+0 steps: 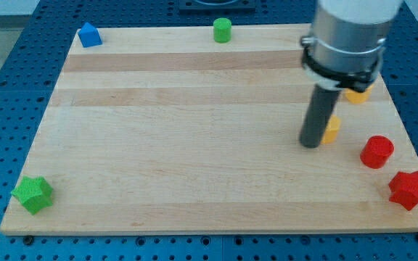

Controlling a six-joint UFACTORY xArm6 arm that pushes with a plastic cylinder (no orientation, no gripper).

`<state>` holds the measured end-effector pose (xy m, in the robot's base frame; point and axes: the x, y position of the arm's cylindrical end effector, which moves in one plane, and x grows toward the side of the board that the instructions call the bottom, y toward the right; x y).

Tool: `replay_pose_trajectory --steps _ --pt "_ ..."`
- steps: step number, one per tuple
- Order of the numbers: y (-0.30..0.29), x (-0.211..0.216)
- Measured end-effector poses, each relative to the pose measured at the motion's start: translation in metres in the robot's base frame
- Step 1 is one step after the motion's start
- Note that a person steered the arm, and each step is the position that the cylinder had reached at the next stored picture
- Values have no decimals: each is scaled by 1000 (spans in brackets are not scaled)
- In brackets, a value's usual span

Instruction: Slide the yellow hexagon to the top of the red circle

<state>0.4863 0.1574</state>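
Observation:
A small yellow block [332, 129], probably the yellow hexagon, lies right of the board's middle, partly hidden by my rod. My tip [310, 143] rests against its left side. The red circle [376, 151] sits to the lower right of that block, a short gap away. A second yellow block [356, 96] shows above, mostly hidden under the arm's body; its shape cannot be made out.
A red star [410, 189] lies at the lower right corner. A green cylinder [222, 30] stands at the top edge. A blue block [88, 35] sits at the top left corner. A green star [33, 193] lies at the bottom left.

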Motion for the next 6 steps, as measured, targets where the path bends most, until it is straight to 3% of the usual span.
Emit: replay_pose_trajectory --steps 1,3,4,6 --pt "30 -2" --pt "-32 -19" --pt "-7 -41" --pt "35 -38"
